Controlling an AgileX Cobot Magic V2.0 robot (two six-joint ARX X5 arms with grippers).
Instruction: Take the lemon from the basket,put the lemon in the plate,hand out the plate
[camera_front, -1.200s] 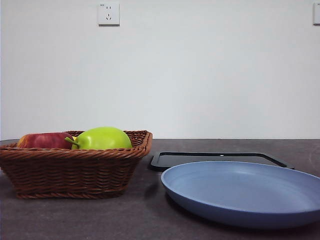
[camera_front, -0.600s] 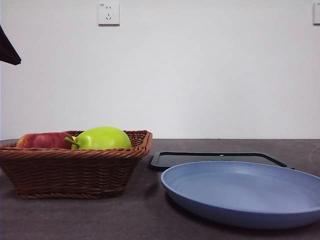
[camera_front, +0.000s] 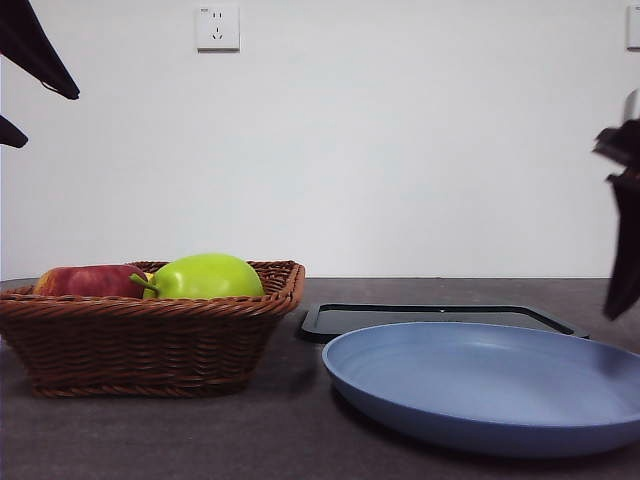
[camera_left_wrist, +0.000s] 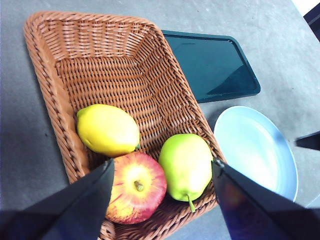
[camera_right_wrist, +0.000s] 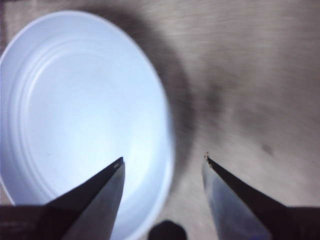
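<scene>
1. Nearest us in the front view sits the plate (camera_front: 480, 385), light blue and bare, just beside the basket (camera_front: 150, 340), with a narrow strip of table (camera_front: 300, 440) between them.
2. Our right gripper (camera_right_wrist: 164, 161) hangs above the plate's rim on the side away from the basket, jaws spread, gripping nothing; one jaw stands over the plate, the other over bare table. In the front view it shows as a dark shape (camera_front: 622, 220) at the edge beyond the plate.
3. The basket holds three fruits. The lemon (camera_left_wrist: 108, 130) lies against one long wall of the basket, touching the apple (camera_left_wrist: 136, 187). The pear (camera_left_wrist: 187, 164) lies just beside the apple, against the basket wall facing the plate.
4. In the front view the lemon is hidden behind the basket rim and the pear (camera_front: 205, 277).
5. Our left gripper (camera_left_wrist: 162, 167) hangs above the basket, jaws spread wide over the apple and pear, touching nothing.
6. Behind the plate, past the basket's corner, lies a black tray (camera_front: 440, 318).
</scene>
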